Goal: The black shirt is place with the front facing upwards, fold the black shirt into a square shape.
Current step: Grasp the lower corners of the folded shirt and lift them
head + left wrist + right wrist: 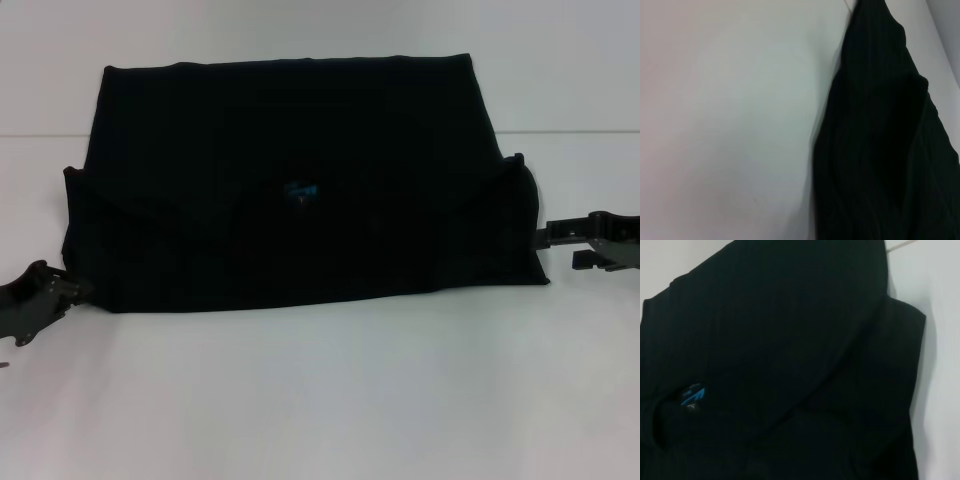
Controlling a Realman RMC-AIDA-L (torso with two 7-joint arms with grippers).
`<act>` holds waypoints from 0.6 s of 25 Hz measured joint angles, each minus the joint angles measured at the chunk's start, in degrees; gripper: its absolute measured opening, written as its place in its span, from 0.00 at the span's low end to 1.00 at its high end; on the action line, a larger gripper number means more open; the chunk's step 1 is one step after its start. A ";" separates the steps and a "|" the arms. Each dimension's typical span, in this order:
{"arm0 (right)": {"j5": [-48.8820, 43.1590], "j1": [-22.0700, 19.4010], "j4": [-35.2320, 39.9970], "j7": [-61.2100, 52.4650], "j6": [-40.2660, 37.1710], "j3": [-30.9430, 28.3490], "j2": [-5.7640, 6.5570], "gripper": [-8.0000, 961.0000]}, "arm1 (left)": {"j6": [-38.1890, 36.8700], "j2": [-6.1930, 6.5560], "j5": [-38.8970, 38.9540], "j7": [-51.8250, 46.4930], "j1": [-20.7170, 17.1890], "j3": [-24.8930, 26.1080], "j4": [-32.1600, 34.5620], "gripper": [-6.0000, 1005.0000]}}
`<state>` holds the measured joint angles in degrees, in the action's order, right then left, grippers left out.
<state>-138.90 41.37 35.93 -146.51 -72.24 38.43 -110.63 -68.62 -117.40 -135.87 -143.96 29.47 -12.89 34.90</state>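
Observation:
The black shirt [290,130] lies on the white table [320,400], folded into a wide rectangle with its small blue neck label [300,189] showing at the middle. No lettering shows. My left gripper [60,290] sits low at the shirt's near left corner, right by the cloth. My right gripper [560,248] is just off the shirt's right edge, open and holding nothing. The left wrist view shows an edge of the shirt [880,150] on the table. The right wrist view is filled by the shirt [780,340] and its label [692,397].
Bare white table surface [320,400] spreads in front of the shirt and on both sides. A faint seam [580,132] crosses the table behind the shirt's upper part.

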 joint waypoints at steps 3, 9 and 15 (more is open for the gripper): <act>-0.08 0.72 -0.25 -0.55 2.05 1.58 -0.45 0.89 | -0.02 -0.02 0.00 0.04 0.03 -0.01 0.00 0.08; -0.31 1.51 -0.90 -0.53 6.14 3.56 -1.30 0.89 | 0.05 -0.02 0.00 0.35 -0.01 0.02 -0.06 0.08; -0.34 2.54 -3.76 -0.20 8.99 3.82 -1.88 0.88 | 0.17 -0.03 0.00 0.64 0.14 0.19 -0.19 0.08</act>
<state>-139.24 43.92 32.17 -146.71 -63.25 42.25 -112.51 -68.45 -117.42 -135.87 -143.32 29.60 -12.70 34.72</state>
